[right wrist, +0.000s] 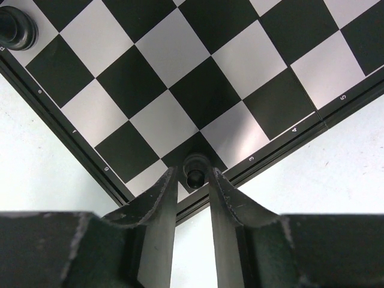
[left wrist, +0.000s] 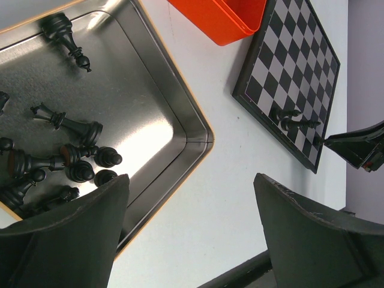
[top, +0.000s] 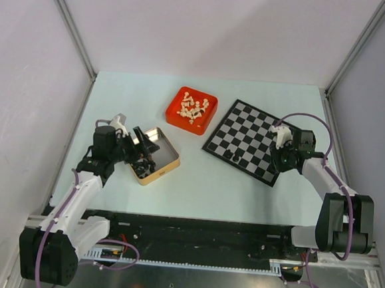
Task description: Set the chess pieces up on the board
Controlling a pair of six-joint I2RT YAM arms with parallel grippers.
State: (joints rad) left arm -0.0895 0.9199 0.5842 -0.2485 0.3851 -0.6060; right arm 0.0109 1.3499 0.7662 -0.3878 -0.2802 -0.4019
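A pale mint table [top: 196,184] fills the floor of a booth with plain grey-white walls [top: 208,25] and slanted metal posts [top: 69,21] at the back corners. Right of centre in the top view lies the board [top: 246,138], turned so that one corner points toward the lower edge. The red tray [top: 205,121] of cream pieces [top: 192,108] sits near its upper-left side, apart from it. Left of centre is a shiny tin [top: 171,157] with a gold rim.

The left arm comes up from the lower left and bends rightward, so the left gripper [left wrist: 191,186] hangs over the tin's left side. Its fingers are spread wide with nothing between them. Black chessmen [left wrist: 66,126] lie tumbled in the tin at the left of that wrist view (some overlap, so a count is not possible).

The right arm rises from the lower right and folds left to the board's right-hand corner. There the right gripper [right wrist: 193,175] has its fingers drawn in tight on either side of a black piece [right wrist: 195,163], which stands on the dark square next to the corner square at the lower middle of its wrist view. Another black man [right wrist: 15,27] stands at the upper left of that view.
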